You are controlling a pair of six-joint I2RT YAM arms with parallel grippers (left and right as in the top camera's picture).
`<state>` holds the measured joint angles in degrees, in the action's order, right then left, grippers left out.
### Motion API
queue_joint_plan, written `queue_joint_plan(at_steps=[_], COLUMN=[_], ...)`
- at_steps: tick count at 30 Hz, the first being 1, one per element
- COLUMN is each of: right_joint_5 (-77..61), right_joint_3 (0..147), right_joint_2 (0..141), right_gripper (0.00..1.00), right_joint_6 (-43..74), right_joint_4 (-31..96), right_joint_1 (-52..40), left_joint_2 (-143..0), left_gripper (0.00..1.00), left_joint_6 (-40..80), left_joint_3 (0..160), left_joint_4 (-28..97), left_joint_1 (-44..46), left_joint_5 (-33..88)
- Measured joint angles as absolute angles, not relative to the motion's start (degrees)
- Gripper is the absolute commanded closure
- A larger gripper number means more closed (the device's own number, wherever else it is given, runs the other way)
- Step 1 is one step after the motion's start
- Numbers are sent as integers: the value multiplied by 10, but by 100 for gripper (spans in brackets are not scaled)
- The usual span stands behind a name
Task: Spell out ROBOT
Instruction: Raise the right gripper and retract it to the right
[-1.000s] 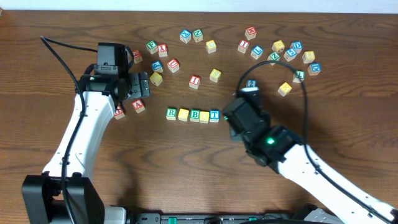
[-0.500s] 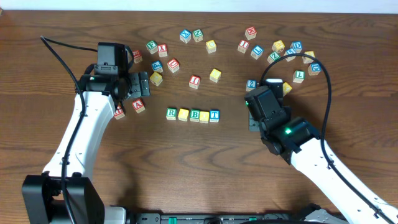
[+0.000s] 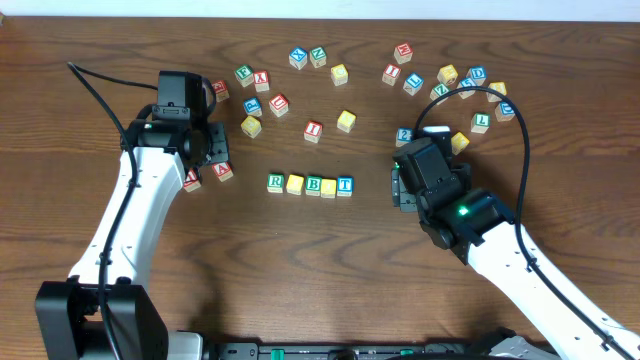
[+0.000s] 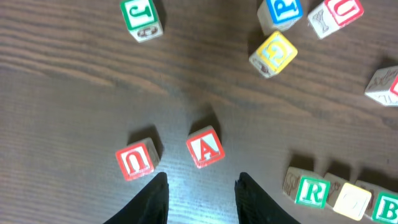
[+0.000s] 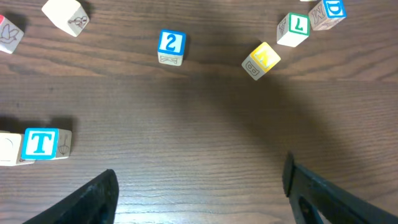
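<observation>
A row of blocks lies mid-table: green R [image 3: 276, 182], a yellow block [image 3: 295, 184], green B [image 3: 314, 185], another yellow block [image 3: 329, 187] and blue T [image 3: 345, 185]. My left gripper [image 3: 213, 143] hovers left of the row. In its wrist view the left gripper [image 4: 201, 175] has its jaws a narrow gap apart with bare wood between them, just below the red A block [image 4: 204, 147] and the red U block [image 4: 135, 160]. My right gripper [image 3: 397, 185] stands right of the T [image 5: 41, 144]. It is open wide [image 5: 199, 168] over bare wood.
Loose letter blocks are scattered along the back, with a cluster [image 3: 470, 85] at the back right. A blue 2 block [image 5: 170, 45] and a yellow block [image 5: 260, 60] lie just beyond my right gripper. The right arm's cable [image 3: 524, 130] loops over that cluster.
My right gripper has drawn back to the right from the T end of the row and opened wide. The left gripper's jaws have come much closer together; the left arm barely moved.
</observation>
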<state>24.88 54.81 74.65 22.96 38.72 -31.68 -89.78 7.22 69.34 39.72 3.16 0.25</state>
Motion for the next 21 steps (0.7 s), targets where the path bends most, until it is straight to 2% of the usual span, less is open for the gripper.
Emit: queue_joint_plan(at_steps=[4, 6, 8, 21], right_joint_5=[249, 249, 249, 249], right_joint_3=[548, 548, 548, 548], right_joint_2=[747, 747, 747, 757], right_gripper=[9, 7, 4, 1], right_joint_6=[230, 229, 229, 228], right_joint_4=[386, 385, 384, 383], right_joint_1=[-317, -316, -311, -297], left_joint_2=[-898, -898, -898, -898], left_gripper=[78, 81, 92, 93], left_joint_6=[76, 77, 76, 75], left_joint_3=[688, 678, 661, 575], left_joint_4=[407, 410, 411, 413], left_joint_1=[31, 32, 31, 32], left_joint_5=[6, 14, 30, 77])
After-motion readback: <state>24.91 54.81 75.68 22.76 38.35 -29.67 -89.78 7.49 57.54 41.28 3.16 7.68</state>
